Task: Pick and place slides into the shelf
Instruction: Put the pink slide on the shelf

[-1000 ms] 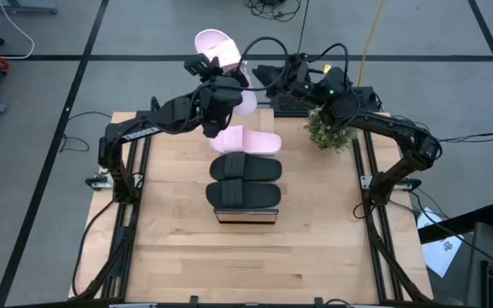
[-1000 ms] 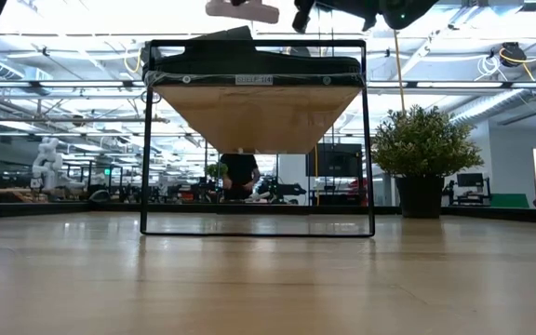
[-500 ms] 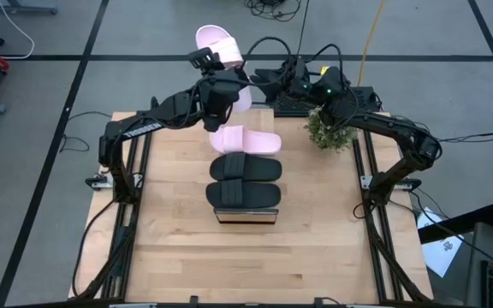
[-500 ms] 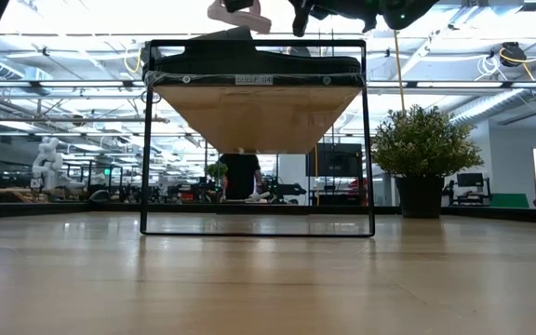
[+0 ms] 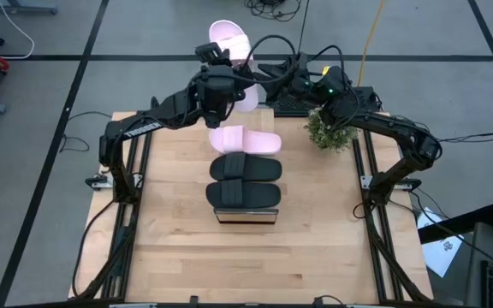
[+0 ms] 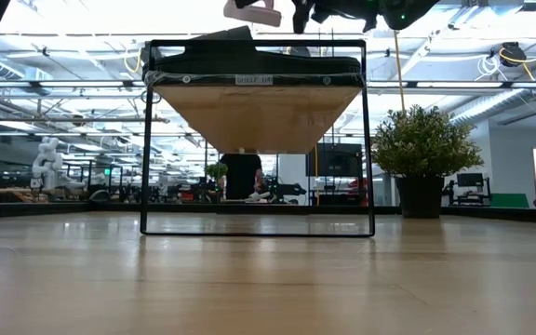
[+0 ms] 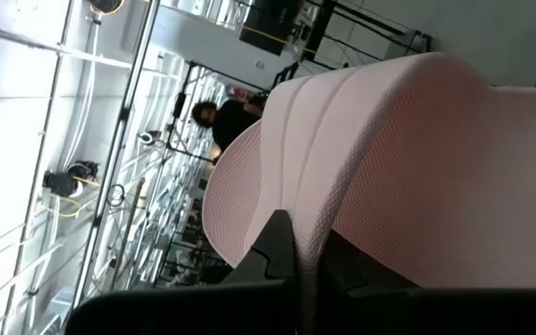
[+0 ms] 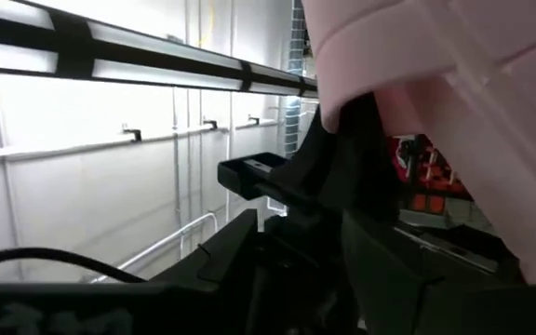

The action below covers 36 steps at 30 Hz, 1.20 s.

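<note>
The left claw (image 5: pixel 218 75) was clamped shut on a pale pink slide (image 5: pixel 229 40), holding it raised beyond the far end of the shelf (image 5: pixel 245 214). On the shelf lay a second pink slide (image 5: pixel 245 140) and two black slides (image 5: pixel 245 168). The right claw (image 5: pixel 274 79), beside the raised slide, stood open. A potted plant (image 5: pixel 329 130) stood on the bench (image 5: pixel 178 248).

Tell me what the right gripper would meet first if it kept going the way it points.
Probably the pink slide held up by the left gripper. The right gripper points toward it across the table's far edge, open, and its wrist view shows that slide and the left gripper; depth is unclear.
</note>
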Motion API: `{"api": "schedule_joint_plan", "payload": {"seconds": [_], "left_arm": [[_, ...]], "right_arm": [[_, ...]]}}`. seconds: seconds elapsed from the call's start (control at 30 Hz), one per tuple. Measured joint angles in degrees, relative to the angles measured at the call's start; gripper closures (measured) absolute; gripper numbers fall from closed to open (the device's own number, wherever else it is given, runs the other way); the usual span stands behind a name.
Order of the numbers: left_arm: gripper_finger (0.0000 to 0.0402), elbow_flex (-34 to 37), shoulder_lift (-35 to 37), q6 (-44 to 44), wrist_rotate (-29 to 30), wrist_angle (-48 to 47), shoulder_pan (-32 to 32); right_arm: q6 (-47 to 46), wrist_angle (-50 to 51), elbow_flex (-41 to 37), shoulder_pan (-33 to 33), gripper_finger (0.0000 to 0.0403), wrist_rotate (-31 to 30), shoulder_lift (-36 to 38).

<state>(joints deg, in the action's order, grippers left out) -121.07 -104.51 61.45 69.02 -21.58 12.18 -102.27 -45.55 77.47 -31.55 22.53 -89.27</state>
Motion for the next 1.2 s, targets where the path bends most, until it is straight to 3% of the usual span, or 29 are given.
{"api": "schedule_joint_plan", "payload": {"seconds": [0.33, 1.2], "left_arm": [[0.0401, 0.00, -2.97, 3.48, 1.26, 2.45, -0.26], [0.0401, -0.01, -3.17, 8.11, -0.03, 5.67, -3.14]], "right_arm": [[-3.36, 2.89, 0.02, -0.79, 0.0254, -1.23, -0.02], [0.91, 4.98, 0.02, -4.72, 0.0254, -4.86, 0.00]]}}
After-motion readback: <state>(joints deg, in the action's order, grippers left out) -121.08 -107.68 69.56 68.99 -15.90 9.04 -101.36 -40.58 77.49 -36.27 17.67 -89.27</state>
